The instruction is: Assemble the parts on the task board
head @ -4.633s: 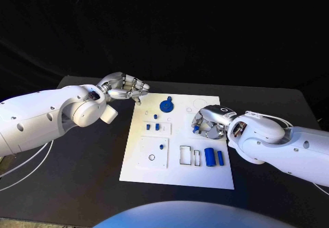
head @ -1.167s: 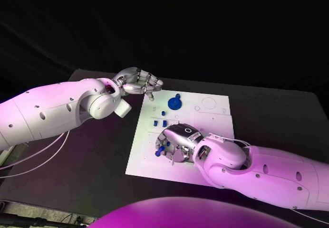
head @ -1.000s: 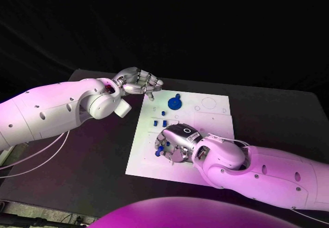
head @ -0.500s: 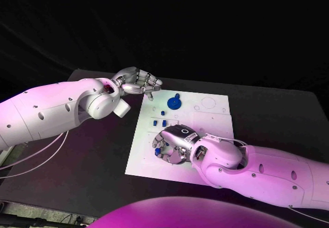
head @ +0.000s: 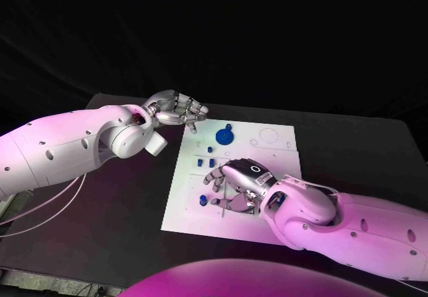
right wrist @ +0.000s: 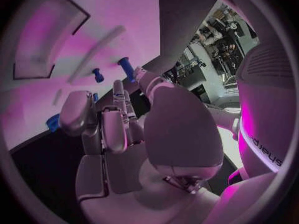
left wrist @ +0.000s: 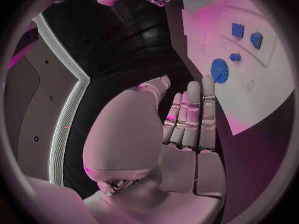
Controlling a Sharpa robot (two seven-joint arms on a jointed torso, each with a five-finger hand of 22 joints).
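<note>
Head view: the flat white rectangular task board [head: 276,139] lies mid-surface on the black surface [head: 125,204]. The right hand [head: 236,182] hovers over the board's middle, fingers spread and holding nothing, a small blue round part [head: 203,199] just beside its fingertips. The left hand [head: 174,110] hangs at the board's far left corner, fingers curled in on nothing, near the blue gear-shaped part [head: 223,135].

Left wrist view: the left hand [left wrist: 187,129] has its fingers together, empty; the gear-shaped part [left wrist: 219,70] lies beyond them.

Right wrist view: the right hand [right wrist: 118,129] is empty above the board [right wrist: 118,15].
</note>
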